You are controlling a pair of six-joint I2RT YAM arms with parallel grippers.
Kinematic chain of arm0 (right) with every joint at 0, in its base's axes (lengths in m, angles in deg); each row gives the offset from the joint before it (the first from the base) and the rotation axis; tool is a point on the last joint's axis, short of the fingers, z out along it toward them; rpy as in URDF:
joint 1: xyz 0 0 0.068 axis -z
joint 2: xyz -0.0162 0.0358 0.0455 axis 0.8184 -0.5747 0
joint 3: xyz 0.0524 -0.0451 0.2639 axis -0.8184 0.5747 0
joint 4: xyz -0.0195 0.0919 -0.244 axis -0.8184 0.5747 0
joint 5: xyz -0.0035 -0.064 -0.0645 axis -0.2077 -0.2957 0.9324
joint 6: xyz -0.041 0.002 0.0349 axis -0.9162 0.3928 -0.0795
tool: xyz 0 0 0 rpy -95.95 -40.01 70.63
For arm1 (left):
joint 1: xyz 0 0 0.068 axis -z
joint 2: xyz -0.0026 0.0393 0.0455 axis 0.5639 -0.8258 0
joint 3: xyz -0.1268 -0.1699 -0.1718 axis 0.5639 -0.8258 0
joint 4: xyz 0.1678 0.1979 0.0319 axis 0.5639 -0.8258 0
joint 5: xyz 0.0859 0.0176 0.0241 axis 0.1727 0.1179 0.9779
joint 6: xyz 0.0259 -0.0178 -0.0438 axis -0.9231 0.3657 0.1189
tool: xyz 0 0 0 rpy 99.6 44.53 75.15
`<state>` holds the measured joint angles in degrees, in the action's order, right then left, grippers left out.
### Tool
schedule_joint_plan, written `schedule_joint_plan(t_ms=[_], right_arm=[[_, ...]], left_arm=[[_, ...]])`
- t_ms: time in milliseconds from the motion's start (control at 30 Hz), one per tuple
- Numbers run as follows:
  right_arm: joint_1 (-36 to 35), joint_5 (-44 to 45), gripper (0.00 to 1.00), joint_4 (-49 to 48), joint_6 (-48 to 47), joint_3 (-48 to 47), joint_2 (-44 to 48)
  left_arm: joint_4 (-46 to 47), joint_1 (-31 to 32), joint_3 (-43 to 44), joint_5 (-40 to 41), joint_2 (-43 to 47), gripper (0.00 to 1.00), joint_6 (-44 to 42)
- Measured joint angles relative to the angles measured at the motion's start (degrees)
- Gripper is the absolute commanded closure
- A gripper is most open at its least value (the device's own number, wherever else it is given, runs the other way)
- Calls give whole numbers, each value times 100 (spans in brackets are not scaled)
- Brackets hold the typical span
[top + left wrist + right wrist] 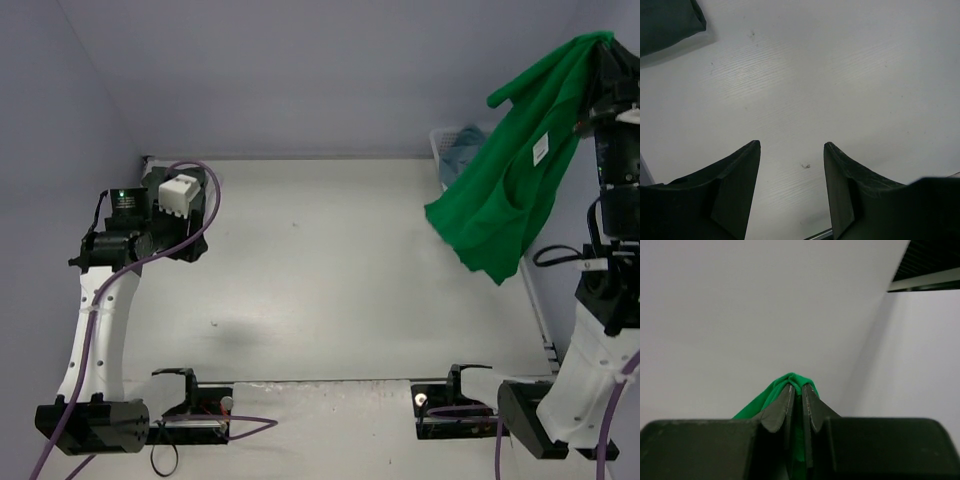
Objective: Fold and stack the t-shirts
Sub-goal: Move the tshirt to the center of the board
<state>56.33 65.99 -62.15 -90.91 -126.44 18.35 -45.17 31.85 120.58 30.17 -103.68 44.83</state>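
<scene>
The counter is a broad, smooth white board with fine grain lines and a few small scuffs. It takes up all the open room between the two arms. Its far edge meets a plain pale wall, its near edge runs just ahead of the arm bases, and its right edge lies below the right hand.

The green t-shirt is the next biggest thing. It hangs from the right hand, which is raised high at the far right, and is well clear of the counter. The soft, bright cloth falls in long folds down and to the left of that hand, with its lowest corner over the counter's right edge. The right hand is clenched on a small bunched peak of the fabric, the two dark fingers nearly meeting around it.

A white slatted basket stands behind the hanging shirt against the far wall, with a crumpled blue cloth inside it.

The left hand is released, its dark wedge-shaped fingers partly open above bare counter and holding nothing. A dark cloth with a rounded, folded corner lies flat on the counter ahead and to the left of this hand, well apart from it.

A small white label shows on the green cloth below the right hand.
</scene>
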Motion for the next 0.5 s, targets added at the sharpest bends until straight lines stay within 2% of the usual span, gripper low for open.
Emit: schedule_joint_plan(t_ms=[233, 367, 500], right_arm=[[52, -1436, 100, 822, 846, 546, 656], [55, -2253, 100, 1434, 966, 907, 520], [55, -2623, 100, 1895, 918, 1432, 221]], left_arm=[[22, -72, -39, -15, 133, 52, 11], [37, -138, -138, -31, 216, 52, 33], [42, -201, -236, -37, 264, 52, 44]])
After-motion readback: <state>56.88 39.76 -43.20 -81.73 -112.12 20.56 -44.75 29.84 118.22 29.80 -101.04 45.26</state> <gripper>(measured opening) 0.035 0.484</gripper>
